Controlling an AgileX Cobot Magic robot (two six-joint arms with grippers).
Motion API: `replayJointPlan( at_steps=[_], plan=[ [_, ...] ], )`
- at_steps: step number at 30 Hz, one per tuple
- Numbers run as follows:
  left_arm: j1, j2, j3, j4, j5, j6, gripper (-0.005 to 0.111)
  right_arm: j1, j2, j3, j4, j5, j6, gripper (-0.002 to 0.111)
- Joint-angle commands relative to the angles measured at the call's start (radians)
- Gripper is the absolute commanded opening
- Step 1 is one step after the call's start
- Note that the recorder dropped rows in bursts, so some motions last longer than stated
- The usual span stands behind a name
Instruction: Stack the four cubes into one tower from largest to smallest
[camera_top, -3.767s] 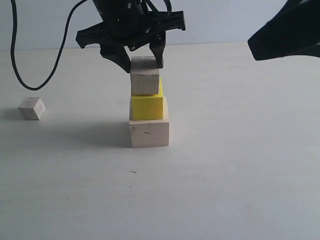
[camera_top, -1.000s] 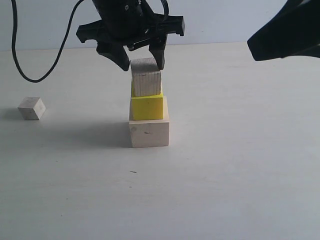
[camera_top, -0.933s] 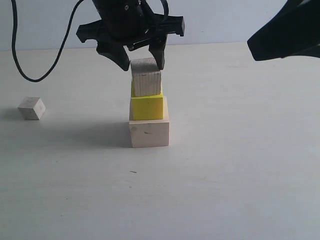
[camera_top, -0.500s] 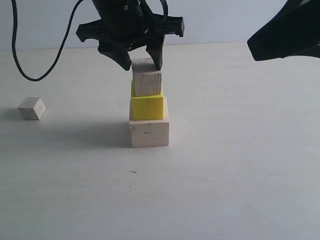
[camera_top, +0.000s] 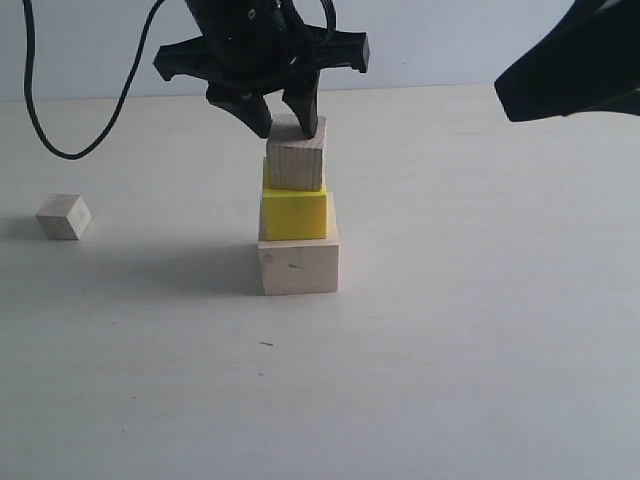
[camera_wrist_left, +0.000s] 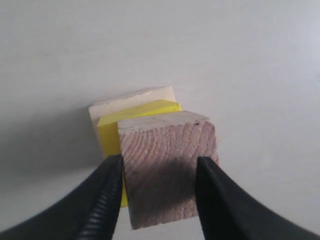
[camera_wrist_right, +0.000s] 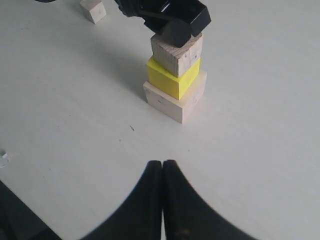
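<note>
Three of four cubes stacked. Right pincer (camera_wrist_right: 162, 200): jaws together, empty. On the bench (camera_top: 450, 350): large pale cube (camera_top: 298, 268), then yellow cube (camera_top: 295, 213), then brownish cube (camera_top: 296, 163). Left pincer (camera_top: 284, 122) has one finger at the top one's left edge, the other over its top face. Smallest cube (camera_top: 64, 217) lies at 9 o'clock, well apart, unplaced.

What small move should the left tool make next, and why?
Probably close gently on the brownish wood cube and square it over the yellow cube: the left tool is right at it, and it looks slightly twisted there. The smallest cube lies on the table, so a level seat matters.
</note>
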Motion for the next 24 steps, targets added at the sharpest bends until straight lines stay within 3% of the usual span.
replayJointPlan(
  at_steps=[1,9,18,24],
  plan=[
    [-0.006,-0.004,-0.004,0.005,0.005,0.0,0.045,0.002,-0.008,0.006,0.0,-0.011,-0.013,0.0],
    [-0.006,-0.004,-0.004,0.005,0.005,0.0,0.043,0.002,-0.008,0.006,-0.004,-0.015,-0.022,0.0],
    [-0.006,-0.019,-0.004,0.005,0.005,0.004,0.0,0.002,-0.008,0.006,-0.017,-0.015,-0.022,0.0],
    [-0.004,-0.054,-0.004,0.028,0.005,0.004,0.0,0.002,-0.006,0.006,-0.019,-0.017,-0.019,0.0]
  ],
)
